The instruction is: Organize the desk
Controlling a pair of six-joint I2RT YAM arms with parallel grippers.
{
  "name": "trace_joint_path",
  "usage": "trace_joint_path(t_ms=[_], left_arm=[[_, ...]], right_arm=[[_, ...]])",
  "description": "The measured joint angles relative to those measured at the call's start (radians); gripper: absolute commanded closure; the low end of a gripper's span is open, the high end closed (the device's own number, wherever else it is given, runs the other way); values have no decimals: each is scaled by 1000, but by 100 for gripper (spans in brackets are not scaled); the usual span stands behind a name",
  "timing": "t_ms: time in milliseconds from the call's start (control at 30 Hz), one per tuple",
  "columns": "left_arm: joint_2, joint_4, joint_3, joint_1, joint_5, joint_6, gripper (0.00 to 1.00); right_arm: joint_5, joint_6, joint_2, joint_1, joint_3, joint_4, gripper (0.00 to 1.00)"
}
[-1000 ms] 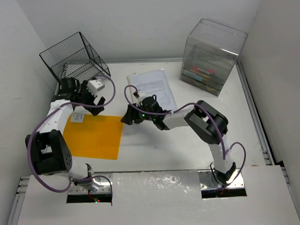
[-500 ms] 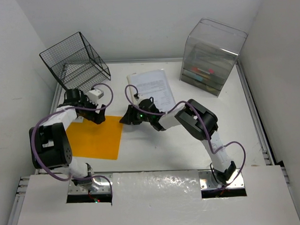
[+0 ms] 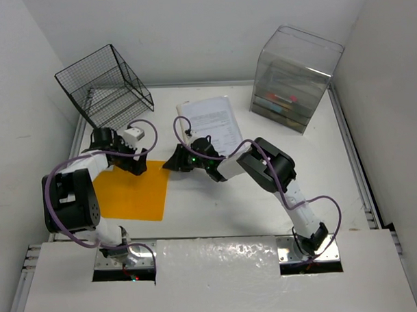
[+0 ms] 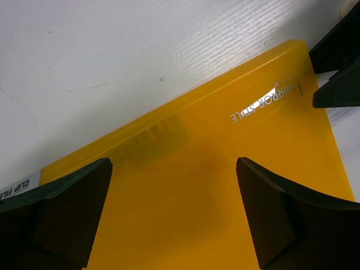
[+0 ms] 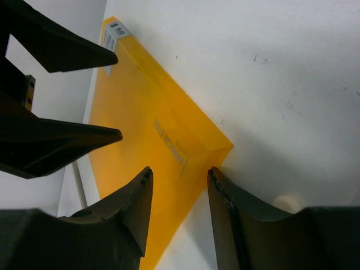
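Observation:
An orange clip file [image 3: 131, 193] lies flat on the white desk [image 3: 230, 196], at its left. My left gripper [image 3: 135, 164] hovers over the file's far edge, open wide, with bare orange surface [image 4: 214, 185] between its fingers [image 4: 73, 214]. My right gripper [image 3: 170, 163] sits at the file's far right corner [image 5: 216, 149]. Its jaws stand part-way apart and straddle that corner, the right finger [image 5: 225, 208] at the corner's edge. In the right wrist view, the left gripper's fingers [image 5: 67, 50] show above the file.
A black wire rack [image 3: 107, 84] stands tilted at the back left. A clear plastic drawer box [image 3: 295, 78] is at the back right. A printed paper sheet [image 3: 214, 121] lies behind the right gripper. Silver rails [image 3: 352, 158] edge the desk.
My right gripper sank lower at the file's corner and its jaws narrowed. The left gripper came nearer, from by the rack to the file's far edge. The file shifted slightly left.

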Motion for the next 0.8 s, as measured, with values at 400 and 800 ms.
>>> trace_joint_path(t_ms=[400,800], left_arm=[[47,39,-16,0,26,5,19],[60,69,-16,0,49,11,20]], right_arm=[[3,89,31,0,-28,98,66],[1,105,53,15,17,100,65]])
